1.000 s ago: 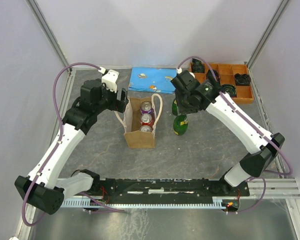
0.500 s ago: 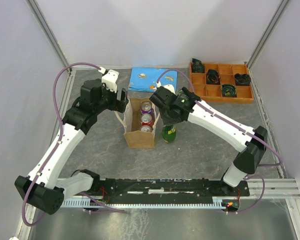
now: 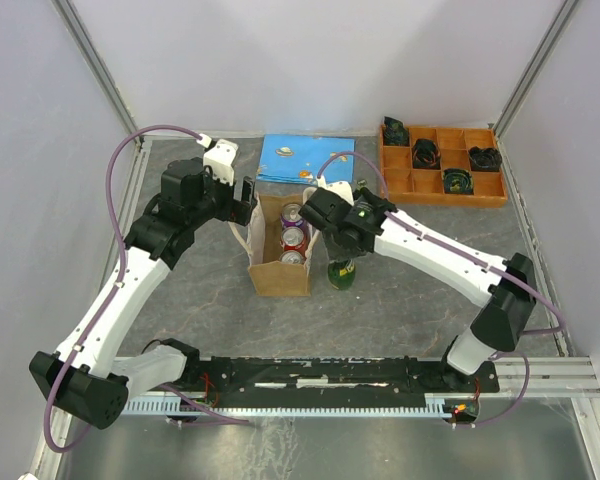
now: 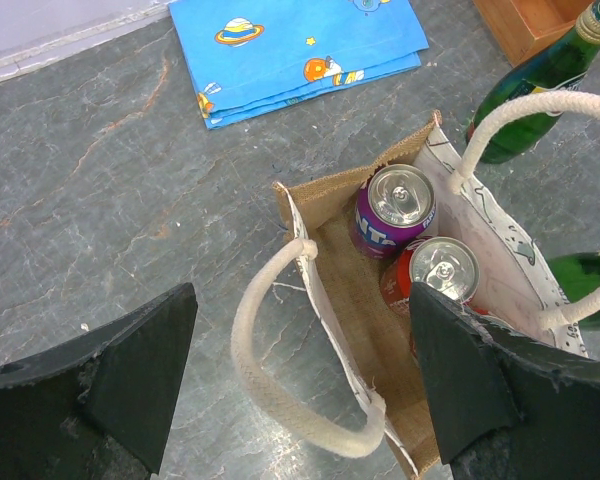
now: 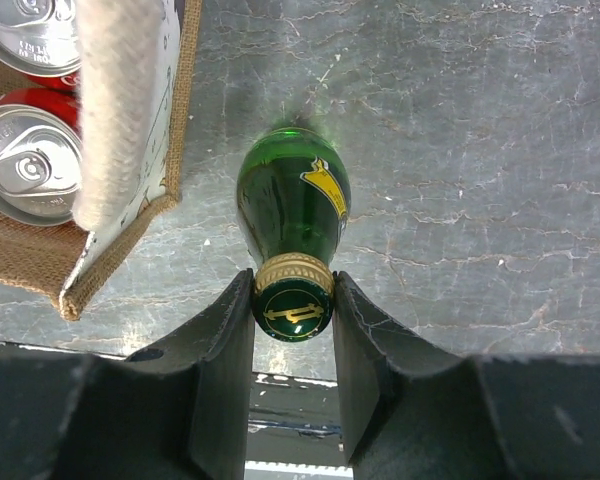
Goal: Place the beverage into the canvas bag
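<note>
The canvas bag stands upright mid-table with three cans inside: a purple can at the back and two red ones. My right gripper is shut on the gold-capped neck of a green glass bottle. It holds the bottle upright, close to the bag's right side and outside it. My left gripper is open, its jaws on either side of the bag's left cream handle without touching it. In the top view the left gripper is at the bag's back left corner.
A second green bottle stands behind the bag on its right. A blue printed cloth lies flat behind the bag. An orange compartment tray with black parts sits at the back right.
My right gripper has carried the green bottle a little left and down, close beside the bag's right wall. The left arm and the bag have not moved.
</note>
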Controlling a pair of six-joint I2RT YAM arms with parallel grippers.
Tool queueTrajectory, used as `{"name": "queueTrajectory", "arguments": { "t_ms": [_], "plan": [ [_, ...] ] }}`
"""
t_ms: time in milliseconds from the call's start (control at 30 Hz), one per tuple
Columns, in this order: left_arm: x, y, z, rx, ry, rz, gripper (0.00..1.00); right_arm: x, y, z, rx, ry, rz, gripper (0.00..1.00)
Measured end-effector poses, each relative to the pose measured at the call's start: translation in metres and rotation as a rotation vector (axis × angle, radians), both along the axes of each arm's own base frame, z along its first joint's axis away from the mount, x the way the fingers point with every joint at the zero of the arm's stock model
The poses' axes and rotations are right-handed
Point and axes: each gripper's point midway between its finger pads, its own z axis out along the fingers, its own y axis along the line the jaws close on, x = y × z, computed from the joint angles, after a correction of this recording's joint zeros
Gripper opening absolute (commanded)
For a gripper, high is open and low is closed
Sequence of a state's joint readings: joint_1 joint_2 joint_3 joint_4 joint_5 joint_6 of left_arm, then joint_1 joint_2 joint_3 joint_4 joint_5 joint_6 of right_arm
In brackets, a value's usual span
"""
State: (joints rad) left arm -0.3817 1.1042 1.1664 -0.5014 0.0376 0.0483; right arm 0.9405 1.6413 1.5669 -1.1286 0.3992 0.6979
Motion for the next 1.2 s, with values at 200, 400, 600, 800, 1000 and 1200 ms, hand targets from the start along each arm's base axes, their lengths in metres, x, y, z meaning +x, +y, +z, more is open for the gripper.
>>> {"name": "queueTrajectory", "arguments": {
  "t_ms": [200, 400, 600, 800, 1000, 1200],
  "plan": [
    [0.000, 0.000, 0.000, -0.001, 0.001, -0.002, 0.93, -0.002, -0.002, 0.000, 0.017, -0.009, -0.019, 0.46],
    [-0.003, -0.005, -0.001, -0.011, 0.010, -0.031, 0.92, 0.001, -0.003, 0.003, 0.021, -0.030, -0.036, 0.69],
    [-0.007, -0.013, -0.005, -0.022, 0.038, -0.074, 0.91, 0.004, -0.006, 0.007, 0.021, -0.053, -0.044, 0.80],
    [-0.003, -0.035, 0.024, -0.034, 0.014, -0.211, 0.89, 0.021, -0.010, 0.050, 0.069, -0.171, -0.093, 0.84],
    [0.005, -0.083, 0.073, -0.045, -0.031, -0.449, 0.88, 0.048, -0.078, 0.133, 0.190, -0.376, -0.307, 0.88],
    [-0.050, -0.166, 0.037, 0.109, 0.056, -0.847, 0.88, 0.040, -0.190, 0.140, 0.104, -0.412, -0.581, 0.92]
  ]
}}
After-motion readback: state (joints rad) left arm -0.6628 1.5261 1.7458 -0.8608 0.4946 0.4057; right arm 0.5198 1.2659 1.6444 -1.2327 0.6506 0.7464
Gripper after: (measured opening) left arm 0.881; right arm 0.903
